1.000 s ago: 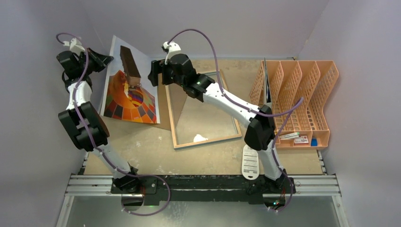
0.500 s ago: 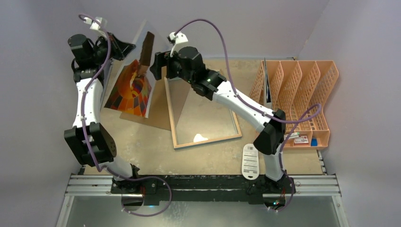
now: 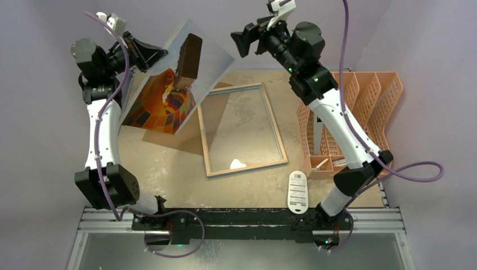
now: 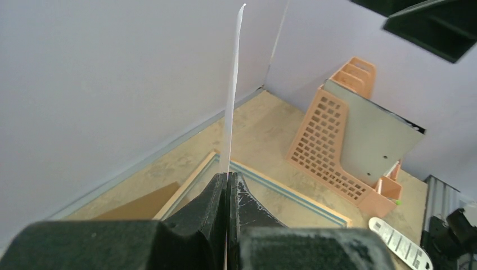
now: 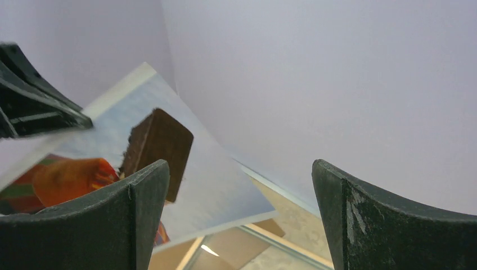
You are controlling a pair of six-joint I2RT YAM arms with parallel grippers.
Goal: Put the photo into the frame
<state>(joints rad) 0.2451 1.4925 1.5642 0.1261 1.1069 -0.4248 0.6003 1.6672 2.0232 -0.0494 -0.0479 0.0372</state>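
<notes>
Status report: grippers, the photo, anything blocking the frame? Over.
Left gripper shut on photo, clear of table. Right gripper open, empty, high. Frame lying flat, nothing seen blocking it.

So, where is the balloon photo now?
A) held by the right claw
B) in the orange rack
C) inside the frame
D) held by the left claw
D: the left claw is shut on the edge of the photo, while the right claw stands open and empty.

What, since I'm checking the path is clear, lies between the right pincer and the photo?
Nothing: the top external view shows only bare air between the open right pincer and the photo, held by the left pincer.
</notes>
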